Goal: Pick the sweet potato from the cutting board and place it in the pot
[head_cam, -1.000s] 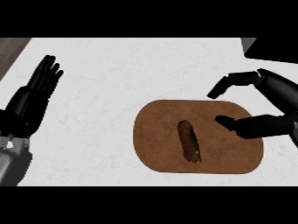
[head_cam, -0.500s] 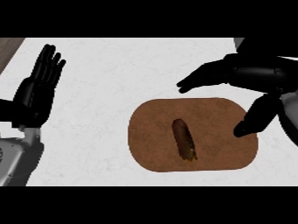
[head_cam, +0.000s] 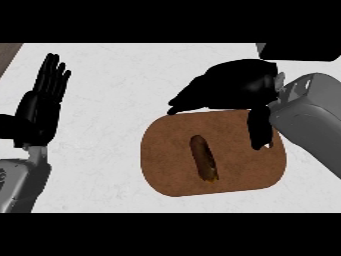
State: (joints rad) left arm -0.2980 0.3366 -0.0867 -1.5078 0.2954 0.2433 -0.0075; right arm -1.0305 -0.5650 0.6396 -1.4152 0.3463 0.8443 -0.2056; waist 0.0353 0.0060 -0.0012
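Right hand [head_cam: 232,90] hangs over the cutting board's [head_cam: 165,170] far edge, fingers spread, holding nothing. Sweet potato [head_cam: 204,158] lies mid-board, untouched. You're at the reach step; next, lower and close round it. Left hand [head_cam: 44,102] rests open, left side

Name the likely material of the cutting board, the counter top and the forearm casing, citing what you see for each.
Cutting board: probably wood, matt; warm brown with faint mottling. Counter top: looks like pale stone or laminate; off-white with soft grey veining. Right forearm casing: likely moulded plastic or painted metal; smooth, uniform grey with soft shading.
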